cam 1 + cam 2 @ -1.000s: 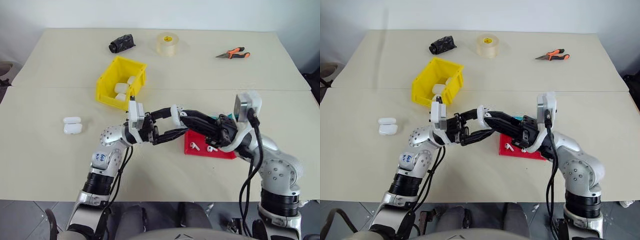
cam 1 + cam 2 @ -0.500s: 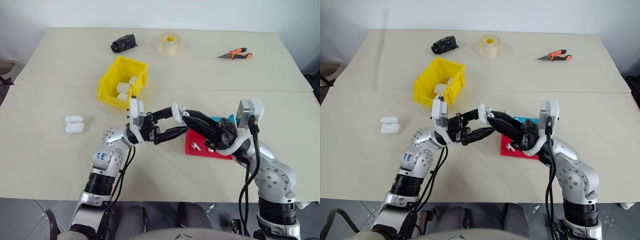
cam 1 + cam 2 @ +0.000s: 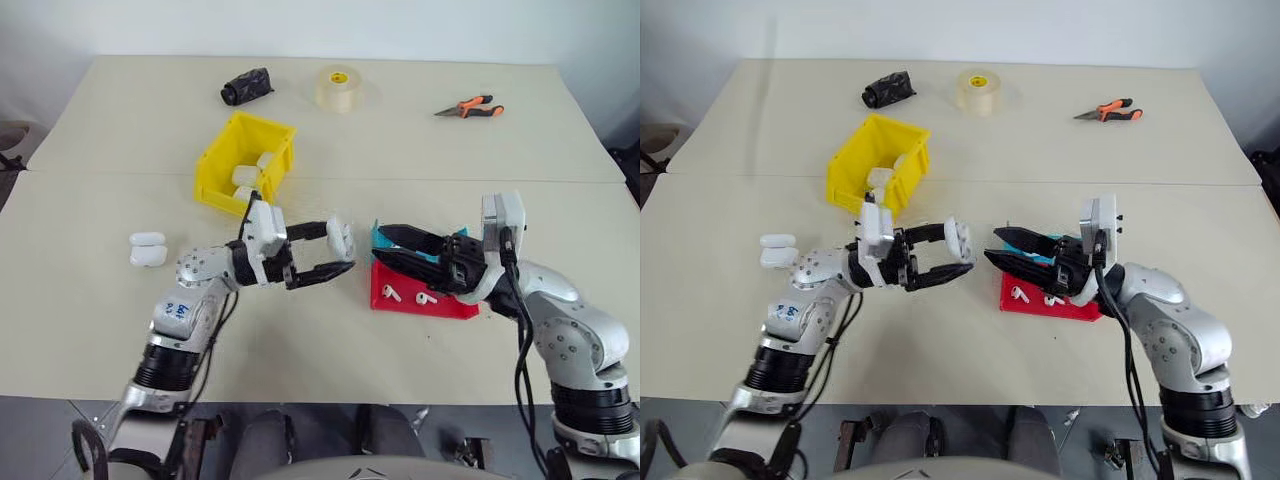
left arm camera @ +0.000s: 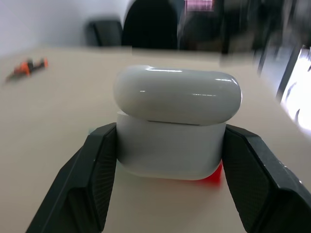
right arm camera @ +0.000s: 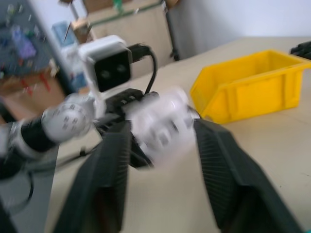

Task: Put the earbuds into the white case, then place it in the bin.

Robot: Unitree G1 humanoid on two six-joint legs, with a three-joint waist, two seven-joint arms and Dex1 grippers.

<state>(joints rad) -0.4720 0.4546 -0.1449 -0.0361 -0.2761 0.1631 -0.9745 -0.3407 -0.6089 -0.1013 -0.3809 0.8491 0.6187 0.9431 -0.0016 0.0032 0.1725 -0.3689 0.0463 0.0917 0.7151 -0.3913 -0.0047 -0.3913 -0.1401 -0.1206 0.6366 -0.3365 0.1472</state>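
Observation:
My left gripper (image 3: 340, 248) is shut on the white case (image 3: 341, 238), held level above the table; in the left wrist view the case (image 4: 177, 126) sits between both fingers (image 4: 97, 179) with its lid up. My right gripper (image 3: 378, 242) is open and empty, a short gap to the right of the case, pointing at it. Two earbuds (image 3: 391, 293) lie on the red tray (image 3: 445, 309) below the right gripper. The yellow bin (image 3: 215, 172) stands behind the left gripper and holds a few white cases (image 3: 243, 178).
One more white case lies at the left of the table. A teal tray (image 3: 441, 258) sits behind the red one. At the far side are a black bundle (image 3: 245, 86), a tape roll (image 3: 338, 87) and orange pliers (image 3: 468, 106).
The two grippers, which met at the case, have parted. The left one has swung left with the case; the right one has drawn back to the right, off it.

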